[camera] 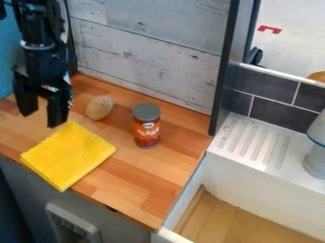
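Note:
The gripper (43,114) hangs at the upper left over the wooden counter, its two fingers apart with nothing between them. Just right of it lies a tan, potato-like object (100,107). A folded yellow cloth (68,154) is spread on the counter in front of the gripper, its lower left edge at the counter's front edge. Right of the tan object stands an upright can (147,126) with a grey lid and an orange-red label.
The wooden counter (136,187) is backed by a whitewashed plank wall (149,52). A dark upright post stands at its right rear corner. Farther right are a white ridged drainboard (254,142), a white-and-grey object (315,156) and a wood-floored sink basin (238,223).

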You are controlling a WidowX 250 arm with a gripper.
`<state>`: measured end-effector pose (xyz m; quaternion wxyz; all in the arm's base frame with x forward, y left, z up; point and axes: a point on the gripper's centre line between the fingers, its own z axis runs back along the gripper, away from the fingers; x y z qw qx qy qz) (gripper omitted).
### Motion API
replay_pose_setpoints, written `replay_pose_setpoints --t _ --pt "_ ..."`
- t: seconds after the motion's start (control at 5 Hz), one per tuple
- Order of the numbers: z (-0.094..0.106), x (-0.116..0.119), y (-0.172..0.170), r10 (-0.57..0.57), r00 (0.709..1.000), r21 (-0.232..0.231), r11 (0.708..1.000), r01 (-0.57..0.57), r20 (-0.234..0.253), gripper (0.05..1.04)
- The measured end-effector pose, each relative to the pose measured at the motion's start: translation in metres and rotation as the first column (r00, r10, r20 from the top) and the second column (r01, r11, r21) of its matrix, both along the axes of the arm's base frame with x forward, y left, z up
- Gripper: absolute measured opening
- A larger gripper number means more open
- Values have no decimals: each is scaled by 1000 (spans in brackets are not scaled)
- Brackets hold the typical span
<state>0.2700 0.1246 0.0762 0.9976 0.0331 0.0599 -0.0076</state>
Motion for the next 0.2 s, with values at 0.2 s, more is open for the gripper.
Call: replay_pose_setpoints --t 0.2 --pt "24 -3 5 -23 999 27 999 23 24 1000"
